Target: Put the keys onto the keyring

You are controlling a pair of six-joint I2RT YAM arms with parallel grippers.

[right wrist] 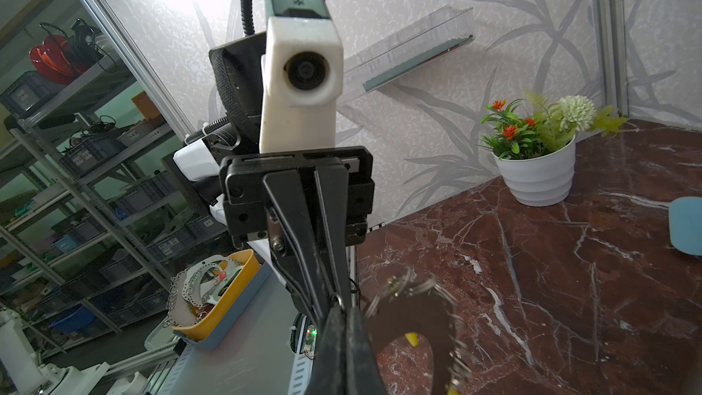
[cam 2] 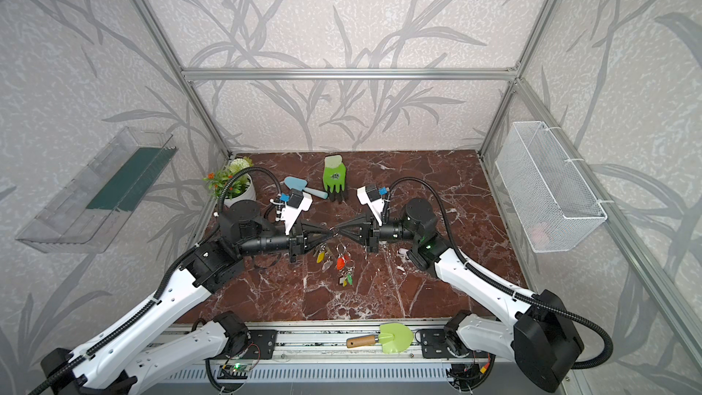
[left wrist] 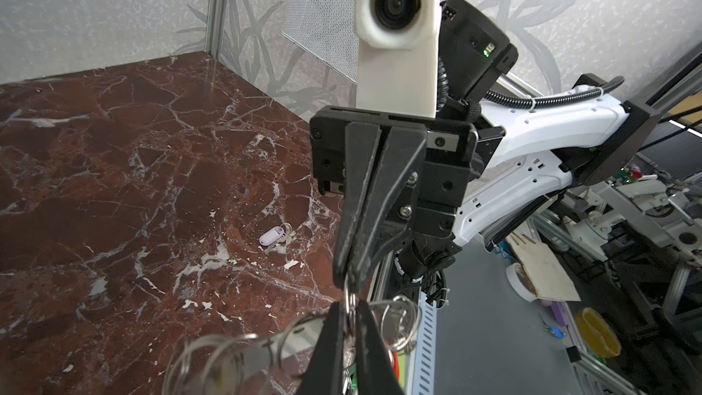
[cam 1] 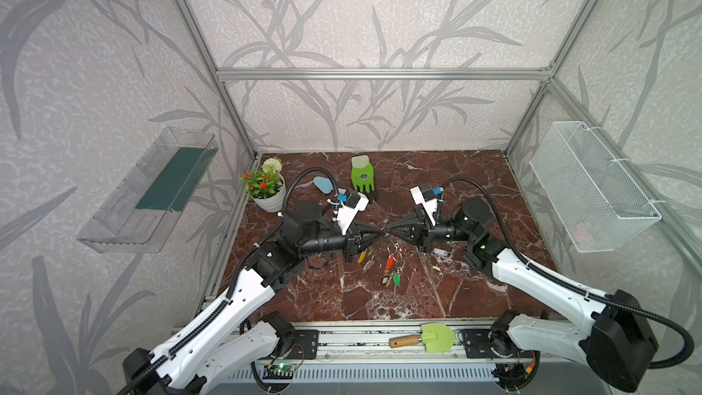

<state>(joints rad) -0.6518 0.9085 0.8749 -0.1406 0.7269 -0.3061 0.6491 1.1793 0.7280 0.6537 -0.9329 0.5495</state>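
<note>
Red-brown marble worktop (cam 1: 448, 184), seen from above. Over its middle the left claw (cam 1: 380, 231) and the right claw (cam 1: 388, 229) meet tip to tip. Both are clenched on one small silver loop (left wrist: 350, 300) of the keyring (right wrist: 412, 317), which hangs in the air between them. A yellow key (cam 1: 362, 256), a red key (cam 1: 389, 262) and a green key (cam 1: 396, 278) dangle below it. A lilac key (cam 1: 440, 251) lies on the worktop to the right, near the right claw.

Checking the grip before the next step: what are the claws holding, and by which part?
Left claw and right claw meet tip to tip, both pinching one wire loop on the keyring's rim.
</note>
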